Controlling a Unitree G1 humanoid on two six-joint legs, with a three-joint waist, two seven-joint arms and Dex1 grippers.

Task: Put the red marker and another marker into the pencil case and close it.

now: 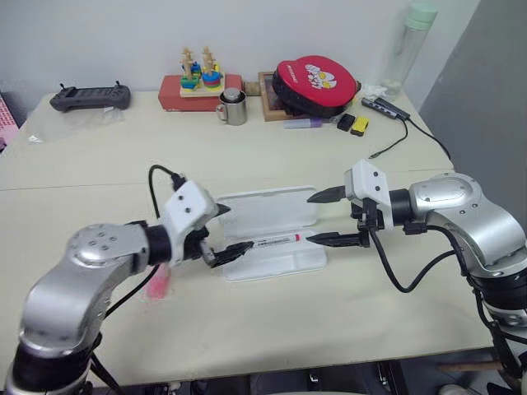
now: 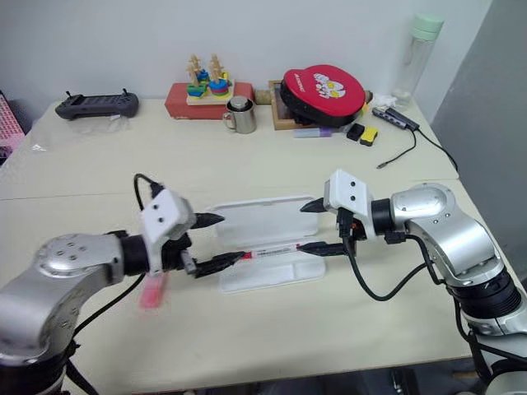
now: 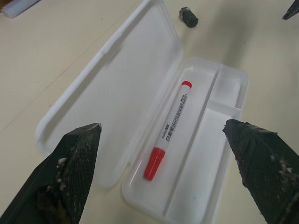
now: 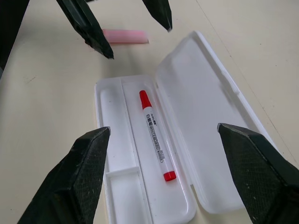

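Table [image 1: 99,164]: red marker [image 4: 155,135] in open case [image 4: 187,93] mid-frame; pink highlighter [image 4: 125,36] outside, lower left; both grippers [image 3: 163,154] [image 4: 163,168] spread, empty.

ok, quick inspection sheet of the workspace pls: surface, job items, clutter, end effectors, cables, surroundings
Surface: pale table, seam across it.
Job's things: pencil case open, lid flat; red marker lying in its long compartment; pink highlighter on the table outside the case, by the left arm.
Clutter: along the far edge, handheld controller, stacking toy on a red box, metal mug, red round case, purple marker, small black and yellow items, bottle.
End effectors: left end effector open, empty, at the case's left end; right end effector open, empty, at its right end.
Cables: hub with cord at the far right; cables on both wrists.
Surroundings: plain wall behind.
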